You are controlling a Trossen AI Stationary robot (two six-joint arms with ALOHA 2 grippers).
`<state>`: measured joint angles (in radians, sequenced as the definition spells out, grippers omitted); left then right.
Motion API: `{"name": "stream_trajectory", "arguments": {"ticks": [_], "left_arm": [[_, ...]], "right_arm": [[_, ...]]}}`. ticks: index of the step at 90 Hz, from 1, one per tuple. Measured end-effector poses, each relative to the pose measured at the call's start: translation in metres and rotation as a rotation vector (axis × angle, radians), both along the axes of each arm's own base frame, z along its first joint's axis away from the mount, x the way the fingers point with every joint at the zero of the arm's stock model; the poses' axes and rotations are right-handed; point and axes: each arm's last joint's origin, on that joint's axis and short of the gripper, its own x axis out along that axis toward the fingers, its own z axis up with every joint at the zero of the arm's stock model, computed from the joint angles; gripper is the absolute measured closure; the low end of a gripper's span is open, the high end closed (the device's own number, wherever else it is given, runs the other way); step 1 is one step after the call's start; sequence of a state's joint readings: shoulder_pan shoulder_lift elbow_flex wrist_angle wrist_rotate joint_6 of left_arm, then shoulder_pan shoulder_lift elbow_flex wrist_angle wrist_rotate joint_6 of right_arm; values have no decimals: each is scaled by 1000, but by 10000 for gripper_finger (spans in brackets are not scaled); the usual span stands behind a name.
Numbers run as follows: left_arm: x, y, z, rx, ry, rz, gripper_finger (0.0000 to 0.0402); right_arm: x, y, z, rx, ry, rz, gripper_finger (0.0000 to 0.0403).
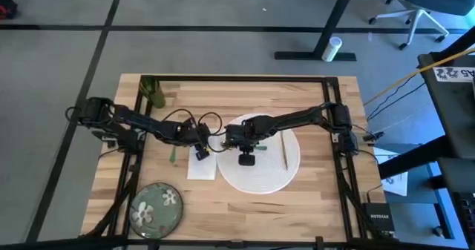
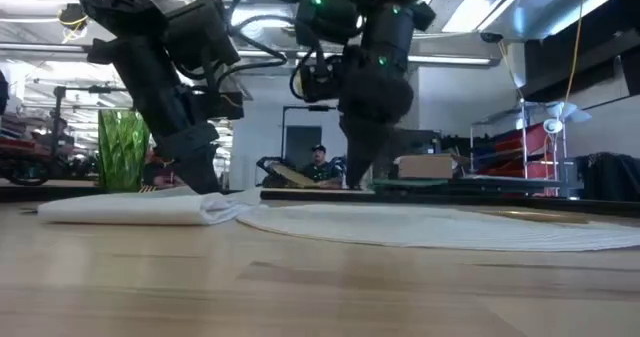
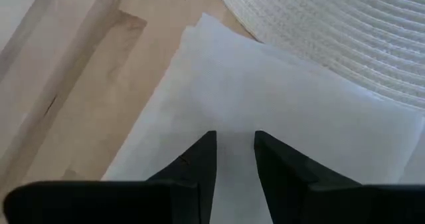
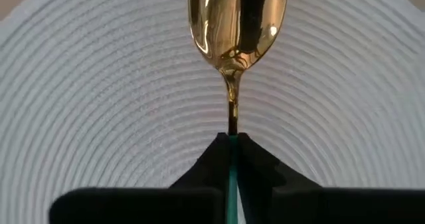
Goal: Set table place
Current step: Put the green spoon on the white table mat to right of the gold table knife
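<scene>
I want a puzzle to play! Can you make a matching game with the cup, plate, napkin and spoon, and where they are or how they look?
Things:
1. cup
2. plate
3. napkin
4. spoon

Places or looks:
A. held in the right jaws
B. in a corner of the table
C. green with white flowers
D. lying beside the placemat

Pairs: 1-B, 2-C, 3-D, 4-A

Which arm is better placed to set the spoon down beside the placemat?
Right. The right gripper is already shut on the gold spoon above the placemat; the left gripper is over the napkin.
</scene>
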<state>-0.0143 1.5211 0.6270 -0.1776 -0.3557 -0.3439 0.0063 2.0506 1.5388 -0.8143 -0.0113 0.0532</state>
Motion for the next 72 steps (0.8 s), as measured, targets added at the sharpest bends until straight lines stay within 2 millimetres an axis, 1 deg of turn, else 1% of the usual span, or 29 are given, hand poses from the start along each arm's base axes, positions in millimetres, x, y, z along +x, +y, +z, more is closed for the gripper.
{"name": "stream_trajectory", "arguments": {"ticks": [10, 25, 37, 45, 60, 72], "left_arm": [[0, 0, 0, 1, 5, -1, 314], [-1, 0, 0, 1, 10, -2, 314], [0, 0, 0, 0, 8, 0, 314], [0, 0, 0, 0, 7, 0, 314], [0, 0, 0, 0, 3, 0, 314], [0, 0, 0, 0, 5, 0, 314]], "right_arm": [[-2, 0, 10, 0, 47, 0, 402], [-9, 0, 20, -9, 119, 3, 402], [-15, -1, 33, -36, 99, 7, 402], [-21, -2, 47, -63, 79, 8, 402], [-42, -4, 72, -120, 121, -30, 403], [-65, -5, 87, -163, 219, -101, 403]]}}
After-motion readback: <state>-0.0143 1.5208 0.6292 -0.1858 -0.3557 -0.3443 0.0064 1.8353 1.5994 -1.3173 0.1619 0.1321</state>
